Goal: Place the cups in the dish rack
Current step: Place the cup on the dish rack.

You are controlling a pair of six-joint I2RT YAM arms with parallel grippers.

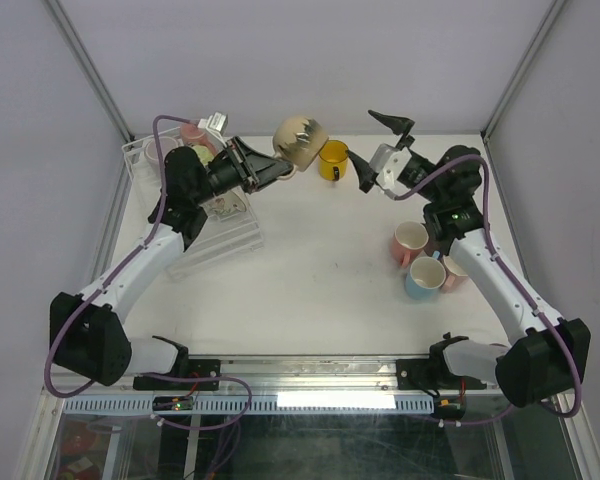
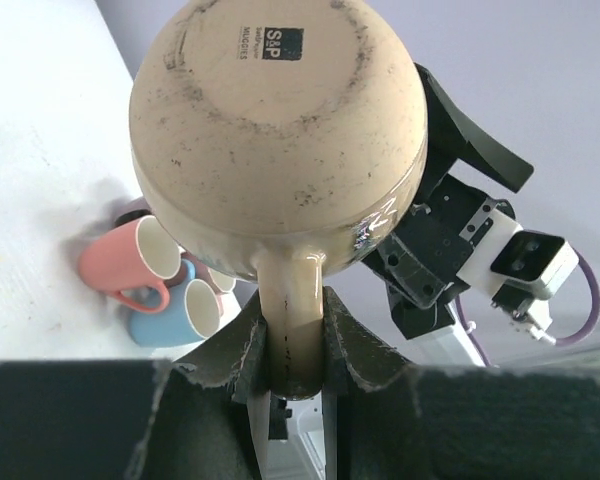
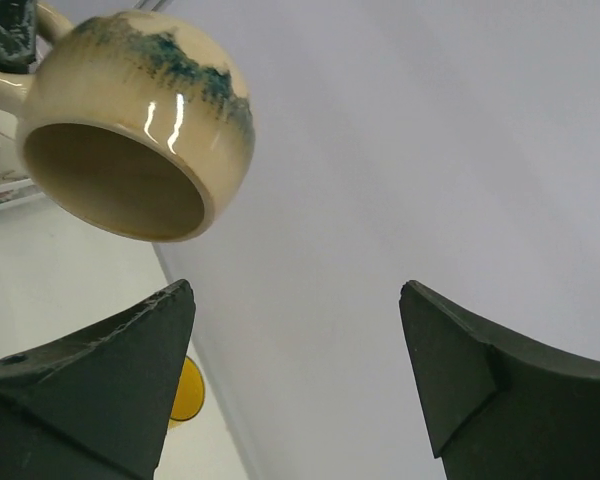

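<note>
Aloft above the counter (image 1: 320, 265), the beige mug (image 1: 300, 142) hangs by its handle in the clenched left pincer (image 1: 270, 172), near the dish rack (image 1: 225, 245); the right pincer (image 1: 378, 152) gapes, released. So narrow a hold could let the mug swivel or slip.

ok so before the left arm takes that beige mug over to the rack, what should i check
1. Left jaws on the handle of the beige mug: ok, pinched from both sides.
2. Right jaws clear of the mug: ok, wide apart with nothing between them.
3. Mug off the table: ok, held up in the air.
4. Room in the dish rack: ok, the near end looks bare; a pink mug sits at the far end.
5. Yellow mug out of the way: ok, it stands on the side away from the rack.
6. Rack floor under the left arm: cannot tell, the arm hides it.
</note>
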